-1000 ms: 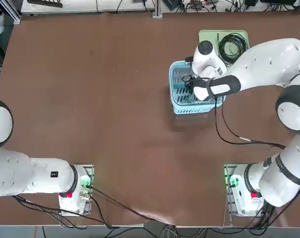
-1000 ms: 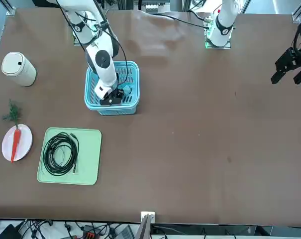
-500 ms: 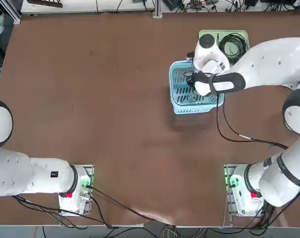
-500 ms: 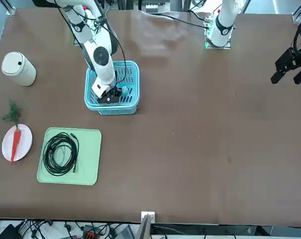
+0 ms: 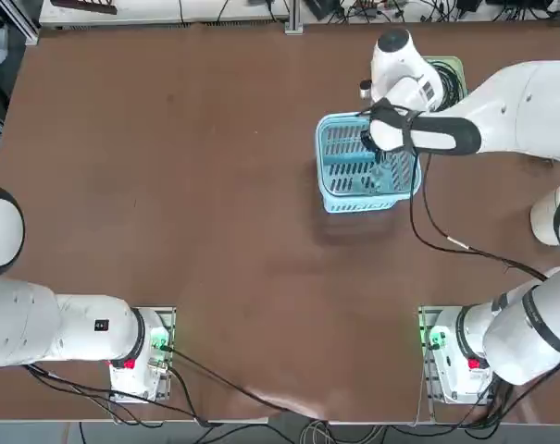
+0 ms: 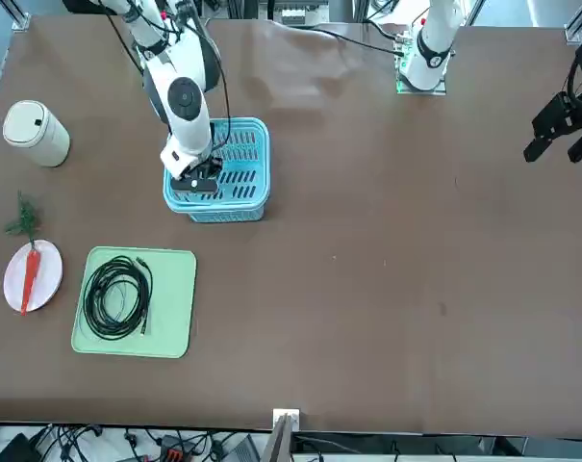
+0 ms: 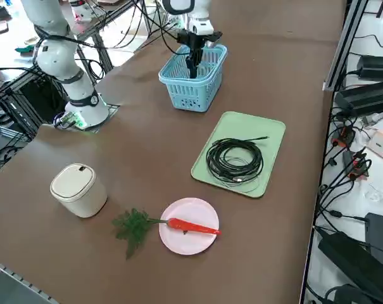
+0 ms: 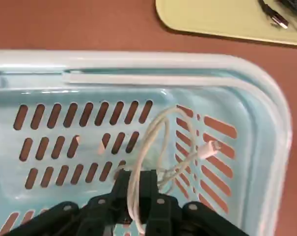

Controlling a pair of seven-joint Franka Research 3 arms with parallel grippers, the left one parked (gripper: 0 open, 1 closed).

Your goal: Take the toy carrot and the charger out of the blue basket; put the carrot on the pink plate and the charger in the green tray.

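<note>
My right gripper point(image 8: 138, 204) is shut on a thin white charger cable point(image 8: 153, 142), whose plug end point(image 8: 207, 147) dangles above the slatted bottom of the blue basket point(image 8: 138, 59). In the top view the gripper point(image 5: 381, 159) hangs over the right part of the basket point(image 5: 340, 196). The toy carrot point(image 6: 28, 279) lies on the pink plate point(image 6: 48, 269), its green tuft off the rim. A black coiled cable point(image 6: 88, 298) rests in the green tray point(image 6: 175, 318).
A white cylindrical bin point(image 6: 36, 133) stands nearer than the plate on the robot's right. The green tray point(image 7: 267, 133) sits just past the basket point(image 7: 185, 95), with the plate point(image 7: 185, 244) further along. A black robot cable trails on the table near the basket.
The right gripper has risen from the basket's bottom and shifted toward its right wall, and the wrist has swung toward the green tray. The white cable comes up with it.
</note>
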